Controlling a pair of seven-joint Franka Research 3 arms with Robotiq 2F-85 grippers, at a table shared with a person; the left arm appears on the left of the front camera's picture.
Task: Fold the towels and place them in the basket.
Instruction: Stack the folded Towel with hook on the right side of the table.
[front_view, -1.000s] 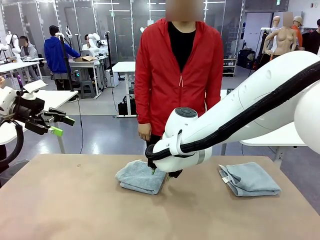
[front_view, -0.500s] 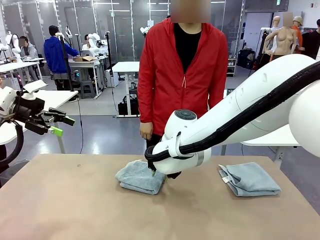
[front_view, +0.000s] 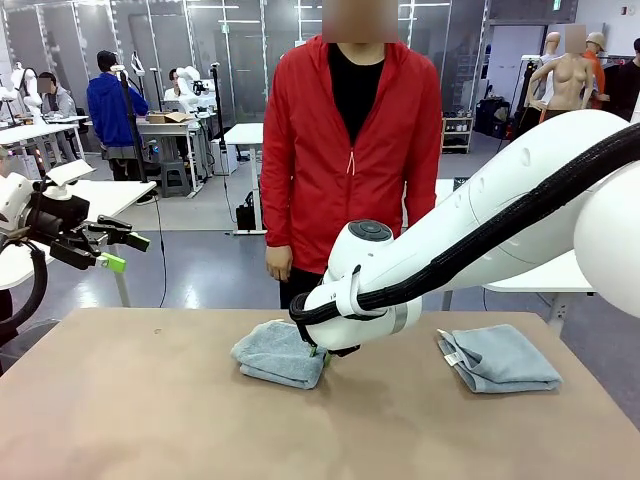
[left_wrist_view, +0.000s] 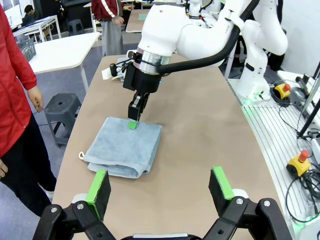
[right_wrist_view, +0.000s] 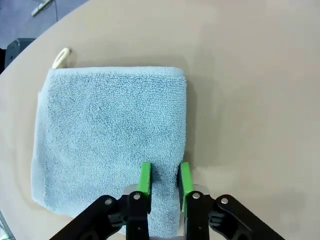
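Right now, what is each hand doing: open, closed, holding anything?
Left hand: open, holding nothing, off the table's left side.
Right hand: closed on the edge of the folded towel lying on the table.

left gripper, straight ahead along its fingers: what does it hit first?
Probably the folded towel on the table, lying ahead of the open left gripper; depth is unclear, so it may pass above.

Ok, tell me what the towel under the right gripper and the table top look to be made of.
Folded towel: looks like terry cloth, pale blue-grey, matte; the right wrist view shows a looped, fuzzy pile and soft rolled edges. Table top: smooth, matte tan surface with a faint mottled tone, likely laminate or coated board, though the look leaves that open. The right gripper pinches the towel's edge.
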